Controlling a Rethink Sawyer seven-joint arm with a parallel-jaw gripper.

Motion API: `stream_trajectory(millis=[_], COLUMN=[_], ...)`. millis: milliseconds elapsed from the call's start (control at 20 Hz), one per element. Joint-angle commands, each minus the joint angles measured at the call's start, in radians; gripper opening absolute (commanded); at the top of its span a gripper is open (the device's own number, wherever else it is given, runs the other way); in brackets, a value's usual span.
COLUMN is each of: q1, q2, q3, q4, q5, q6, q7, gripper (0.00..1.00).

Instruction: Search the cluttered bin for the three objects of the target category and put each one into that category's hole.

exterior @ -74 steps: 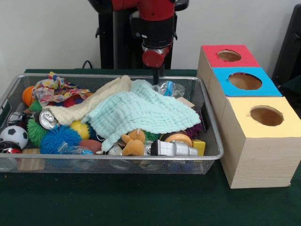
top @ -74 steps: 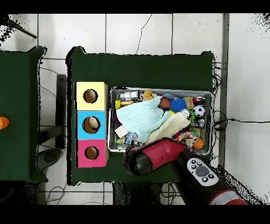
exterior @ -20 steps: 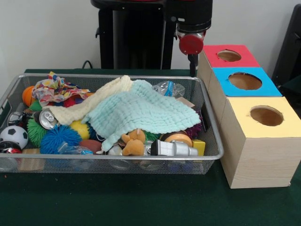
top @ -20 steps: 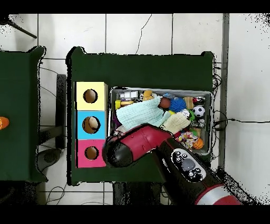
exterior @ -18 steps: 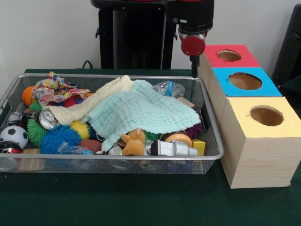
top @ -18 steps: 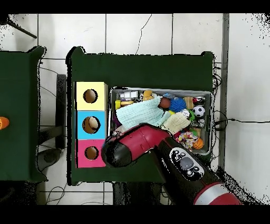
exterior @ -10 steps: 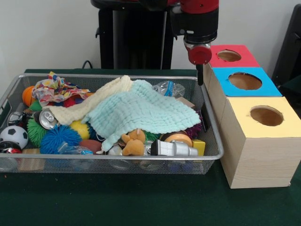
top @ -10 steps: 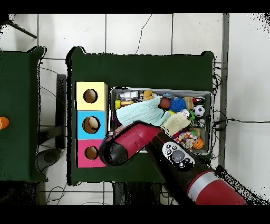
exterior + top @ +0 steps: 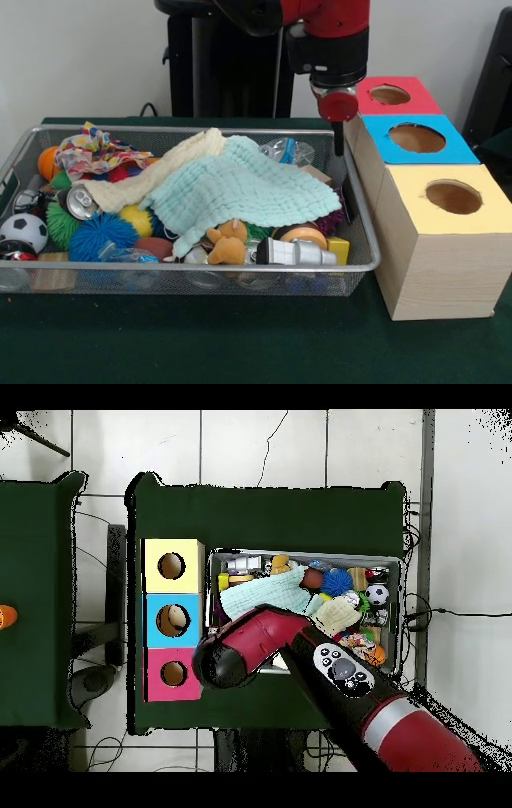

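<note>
The landmark is the bin (image 9: 352,192), a wide wire-mesh basket that sits on the green table (image 9: 200,344) just beside a row of three wooden boxes. Along the bin's near wall lie a silver flashlight-like piece (image 9: 298,253), a small tan plush toy (image 9: 226,243), a blue spiky ball (image 9: 100,233) and, toward the near left corner, a little soccer ball (image 9: 23,230). A silver can (image 9: 80,202) rests behind the spiky ball. Over the middle of the bin a mint-green cloth (image 9: 244,188) is spread, partly lying on a cream cloth (image 9: 160,172). At the bin's far left a patterned rag (image 9: 92,152) lies crumpled beside an orange ball (image 9: 47,162).

To the right of the bin stand the yellow-topped box (image 9: 448,200) nearest, the blue-topped box (image 9: 416,138) behind it, and the red-topped box (image 9: 390,94) farthest, each with a round hole.

At the bin's far right corner the gripper (image 9: 339,144) hangs from the red arm (image 9: 328,32), close beside the blue-topped box; whether its fingers are apart or together cannot be told. In the overhead view the arm covers that corner of the bin (image 9: 395,564).
</note>
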Motion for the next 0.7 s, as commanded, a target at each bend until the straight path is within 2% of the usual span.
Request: stream_trajectory(millis=[50, 300, 400, 550, 700], q1=[-0.05, -0.094, -0.101, -0.087, -0.041], q2=[0.002, -0.035, -0.045, -0.045, -0.033], q3=[0.079, 0.12, 0.127, 0.108, 0.07], q4=[-0.132, -0.124, -0.122, -0.116, -0.097], q5=[-0.042, -0.037, -0.044, -0.082, -0.117], q6=[0.207, 0.285, 0.294, 0.238, 0.153], q7=[-0.371, -0.442, -0.435, -0.342, -0.201], gripper=[1.0, 1.0, 1.0, 1.0, 1.0])
